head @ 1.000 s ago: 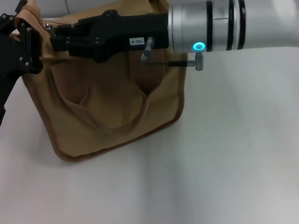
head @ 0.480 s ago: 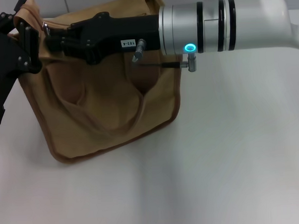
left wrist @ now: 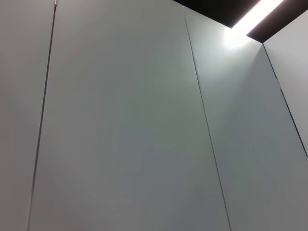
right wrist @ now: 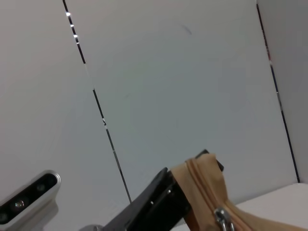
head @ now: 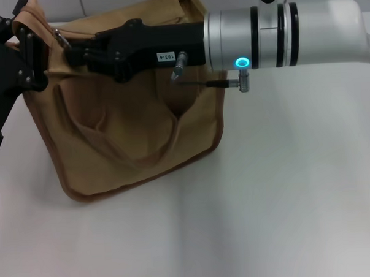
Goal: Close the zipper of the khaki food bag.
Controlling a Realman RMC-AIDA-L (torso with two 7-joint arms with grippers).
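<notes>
Reaching right gripper [head: 67, 53] across khaki food bag [head: 136, 134] top | left gripper [head: 24, 50] at bag's left corner, by zipper [right wrist: 222, 219] | my jaws: both nearly shut | bag on tabletop [head: 285, 189]

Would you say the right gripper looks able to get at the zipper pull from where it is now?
Probably yes. The right gripper lies across the top of the khaki bag, its tip near the left gripper holding the bag's end, and the silver pull shows close by in its wrist view, uncovered.

Even, soft overhead light; a ceiling light strip [left wrist: 250, 20] glares brightly, and the counter [head: 285, 189] shows faint shadows.
</notes>
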